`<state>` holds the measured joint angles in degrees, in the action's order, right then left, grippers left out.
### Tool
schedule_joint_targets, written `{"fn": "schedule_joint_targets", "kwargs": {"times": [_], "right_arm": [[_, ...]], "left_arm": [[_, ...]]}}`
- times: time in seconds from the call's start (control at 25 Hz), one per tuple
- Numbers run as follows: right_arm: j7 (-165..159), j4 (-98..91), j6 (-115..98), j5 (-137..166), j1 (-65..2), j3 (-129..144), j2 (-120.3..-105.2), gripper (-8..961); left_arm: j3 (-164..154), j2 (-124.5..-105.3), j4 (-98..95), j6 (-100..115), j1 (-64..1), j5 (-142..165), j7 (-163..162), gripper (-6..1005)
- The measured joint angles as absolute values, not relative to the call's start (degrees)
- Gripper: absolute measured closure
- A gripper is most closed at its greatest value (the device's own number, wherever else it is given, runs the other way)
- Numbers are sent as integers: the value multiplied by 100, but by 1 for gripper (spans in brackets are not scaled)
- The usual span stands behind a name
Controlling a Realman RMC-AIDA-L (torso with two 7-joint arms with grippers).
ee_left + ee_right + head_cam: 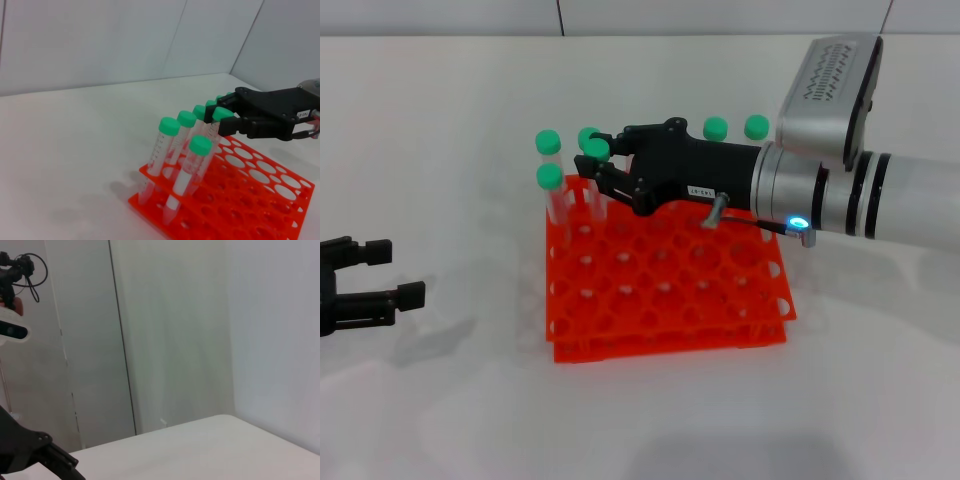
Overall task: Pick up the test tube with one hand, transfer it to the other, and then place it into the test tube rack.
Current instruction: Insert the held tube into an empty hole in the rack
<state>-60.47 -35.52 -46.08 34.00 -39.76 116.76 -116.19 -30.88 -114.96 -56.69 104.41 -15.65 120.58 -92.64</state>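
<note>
Late stage: right end effector (603, 165) (the one with the white label) reaches over the far-left part of the test tube rack (665, 290), clenched around the test tube (595, 165) just under its green cap. Tube looks partly down in a hole, tilted. Handover looks done; left to do is seating and letting go. Left end effector (380, 275) sits released and empty, held above the surface (450, 400), well apart. Other capped tubes (549, 160) stand beside it.
</note>
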Motion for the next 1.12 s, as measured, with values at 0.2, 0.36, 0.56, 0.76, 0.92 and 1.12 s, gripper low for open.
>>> {"fn": "schedule_joint_targets", "kwargs": {"times": [0.2, 0.36, 0.56, 0.76, 0.92, 1.12], "right_arm": [[-6047, -3551, -4630, 3402, -3979, 11681, -11619, 648], [-6046, -3551, -4637, 3407, -3981, 11681, -11619, 569], [-6046, -3558, -4641, 3446, -3981, 11681, -11619, 546], [-6041, -3615, -4701, 3458, -3952, 11681, -11614, 493], [-6038, -3622, -4967, 3463, -3899, 11678, -11585, 427], [-6061, -3709, -5463, 3465, -3675, 11587, -11511, 400]], "left_arm": [[-3099, -11491, -5669, 10441, -1569, 12058, -9264, 112], [-3098, -11489, -5669, 10441, -1574, 12058, -9263, 112], [-3083, -11487, -5669, 10441, -1573, 12058, -9264, 112], [-3068, -11487, -5669, 10441, -1568, 12058, -9264, 112], [-3062, -11482, -5669, 10442, -1558, 12041, -9263, 112], [-3052, -11474, -5669, 10460, -1546, 12001, -9264, 112]]}}
